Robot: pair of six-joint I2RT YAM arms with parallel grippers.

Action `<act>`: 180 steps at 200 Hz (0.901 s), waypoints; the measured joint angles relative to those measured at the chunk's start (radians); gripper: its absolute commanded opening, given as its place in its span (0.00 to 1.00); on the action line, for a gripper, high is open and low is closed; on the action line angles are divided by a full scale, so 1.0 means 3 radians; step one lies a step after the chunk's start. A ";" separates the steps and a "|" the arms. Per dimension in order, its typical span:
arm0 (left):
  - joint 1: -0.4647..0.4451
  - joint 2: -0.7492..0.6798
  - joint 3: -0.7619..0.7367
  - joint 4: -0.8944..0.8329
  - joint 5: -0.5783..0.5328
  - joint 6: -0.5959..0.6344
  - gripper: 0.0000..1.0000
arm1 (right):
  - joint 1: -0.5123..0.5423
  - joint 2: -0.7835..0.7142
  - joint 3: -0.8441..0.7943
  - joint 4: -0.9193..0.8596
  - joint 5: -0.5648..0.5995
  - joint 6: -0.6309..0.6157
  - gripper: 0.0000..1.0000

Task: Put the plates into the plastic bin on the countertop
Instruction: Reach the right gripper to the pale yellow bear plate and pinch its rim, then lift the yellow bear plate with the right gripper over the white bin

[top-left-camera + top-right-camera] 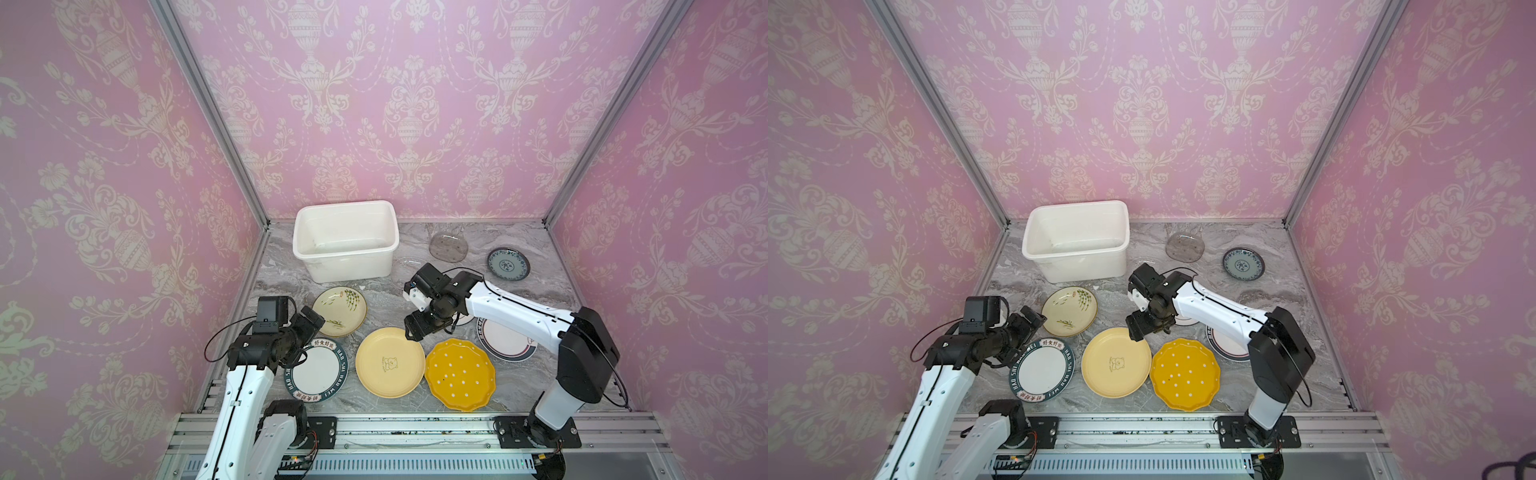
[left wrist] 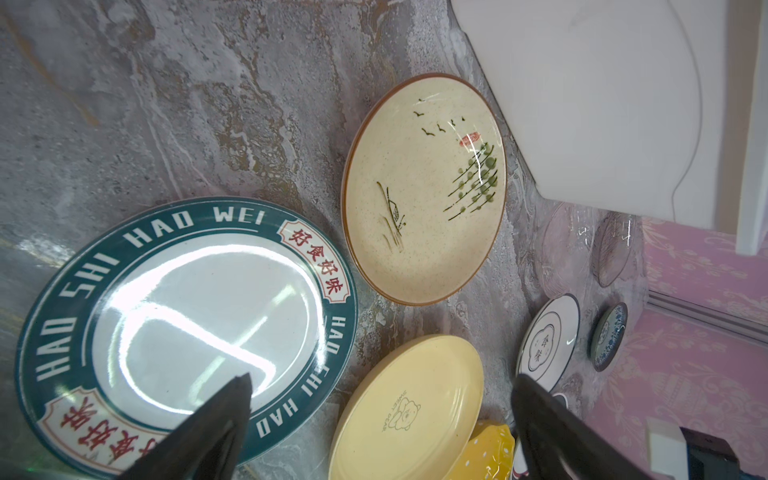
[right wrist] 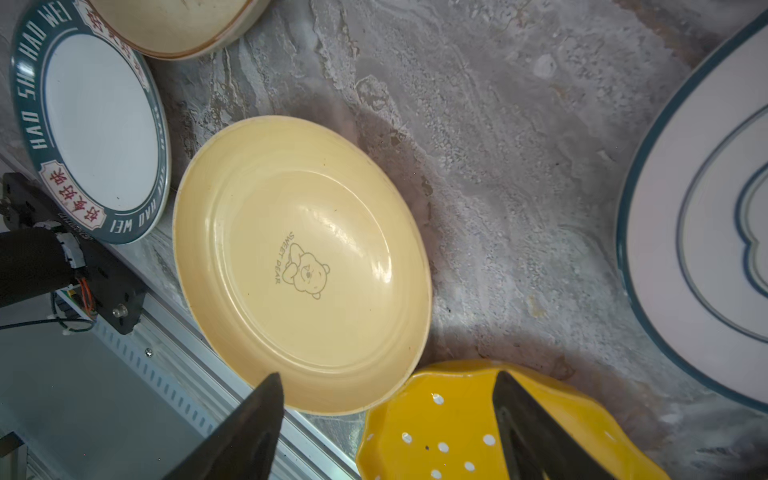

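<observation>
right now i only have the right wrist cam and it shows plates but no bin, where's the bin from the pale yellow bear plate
Observer: In both top views the white plastic bin stands at the back of the countertop, back and left of the pale yellow bear plate, just beyond the cream sprig plate.
Operator: ok, and what's the other arm doing
Observer: The left gripper hangs open and holds nothing. It is over the gap between the cream sprig plate and the HAO SHI HAO WEI plate, left of the pale yellow bear plate.
</observation>
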 measured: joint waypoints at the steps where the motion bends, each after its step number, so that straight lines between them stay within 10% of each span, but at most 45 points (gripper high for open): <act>1: 0.0000 0.0000 0.0000 0.0000 0.0000 0.0000 0.99 | 0.0001 0.0015 0.0004 0.0001 0.0004 -0.0001 0.77; 79: -0.0015 -0.0081 -0.0001 0.0046 0.0046 -0.0017 0.99 | 0.0000 0.0609 0.0060 0.0037 -0.0057 -0.0083 0.59; 180: -0.0038 -0.0080 -0.0001 0.0066 0.0067 -0.0106 0.99 | -0.0003 0.0773 0.0045 0.0102 -0.0128 -0.0118 0.06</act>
